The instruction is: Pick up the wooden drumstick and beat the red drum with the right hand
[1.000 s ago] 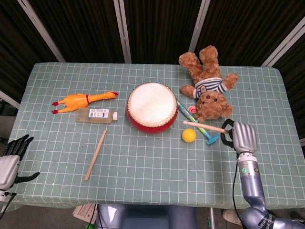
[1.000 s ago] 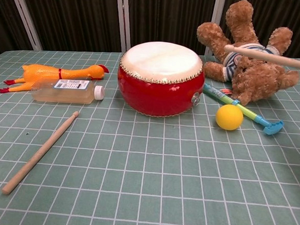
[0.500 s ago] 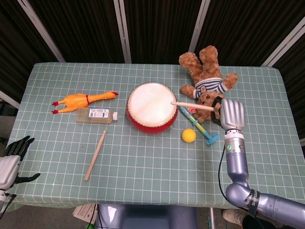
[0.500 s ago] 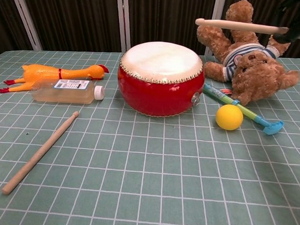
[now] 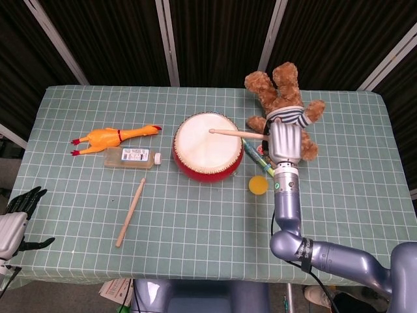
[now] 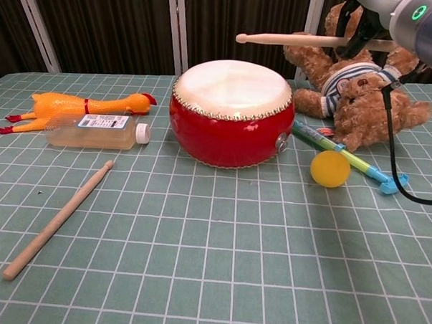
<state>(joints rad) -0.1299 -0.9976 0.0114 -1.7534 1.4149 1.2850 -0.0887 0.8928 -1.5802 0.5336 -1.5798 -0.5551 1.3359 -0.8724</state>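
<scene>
From the head view, the right hand (image 5: 285,141) gripped a drumstick (image 5: 238,133) over the red drum (image 5: 207,146); the left hand (image 5: 18,212) hung open (off-table). From the chest view, the stick's tip was above the drumhead, clear.

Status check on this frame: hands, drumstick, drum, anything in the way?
Right hand holds wooden drumstick, tip above round red drum, not touching. Left hand idle at table edge, fingers apart. Nothing blocking the drumhead.
</scene>
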